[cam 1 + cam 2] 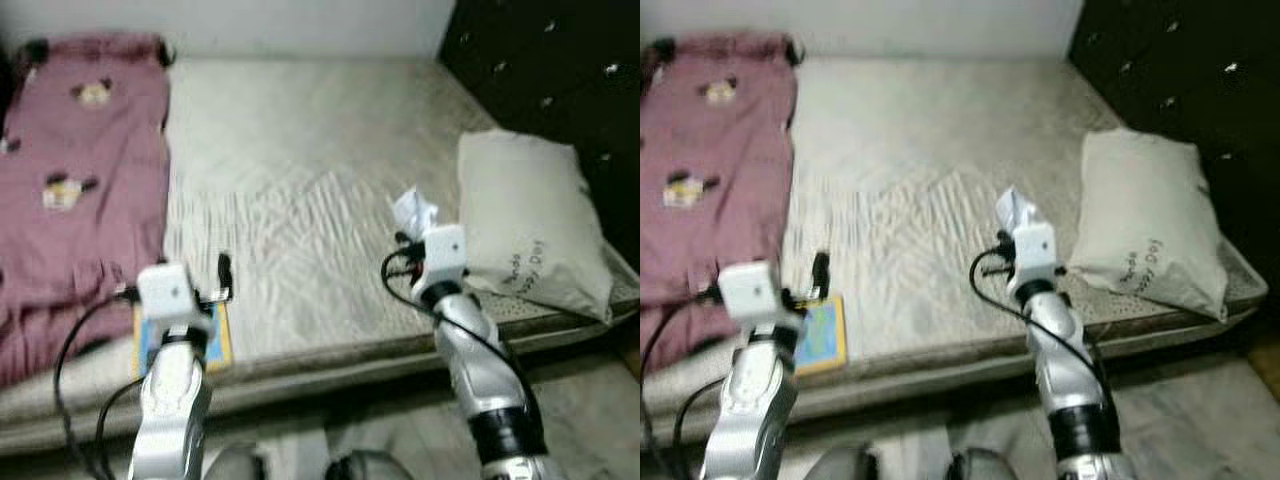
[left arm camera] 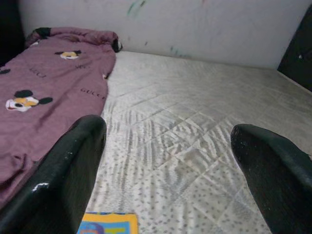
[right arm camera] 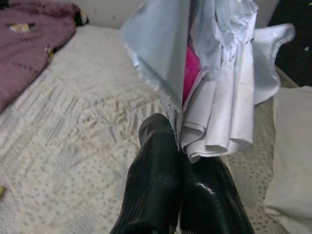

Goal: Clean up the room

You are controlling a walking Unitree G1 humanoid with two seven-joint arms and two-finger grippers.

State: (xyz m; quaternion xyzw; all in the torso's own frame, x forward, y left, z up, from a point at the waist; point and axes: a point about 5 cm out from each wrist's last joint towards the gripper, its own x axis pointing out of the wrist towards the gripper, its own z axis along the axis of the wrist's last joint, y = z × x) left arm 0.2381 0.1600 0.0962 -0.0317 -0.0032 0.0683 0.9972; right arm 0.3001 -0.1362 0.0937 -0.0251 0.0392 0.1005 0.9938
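The right gripper (image 3: 178, 161) was clamped on crumpled white paper (image 3: 214, 83) above the bed (image 1: 300, 180), while the left gripper (image 2: 168, 161), fingers spread, hovered beside a near-left yellow-and-blue book (image 1: 823, 335).

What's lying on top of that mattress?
On the mattress lie a purple blanket, a beige pillow and a yellow-blue book. The right end effector holds crumpled paper above it. Whatever the blanket and pillow cover stays hidden.

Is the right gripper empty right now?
No, the right gripper is shut on a crumpled white paper wrapper with a pink patch, held above the grey quilted mattress.
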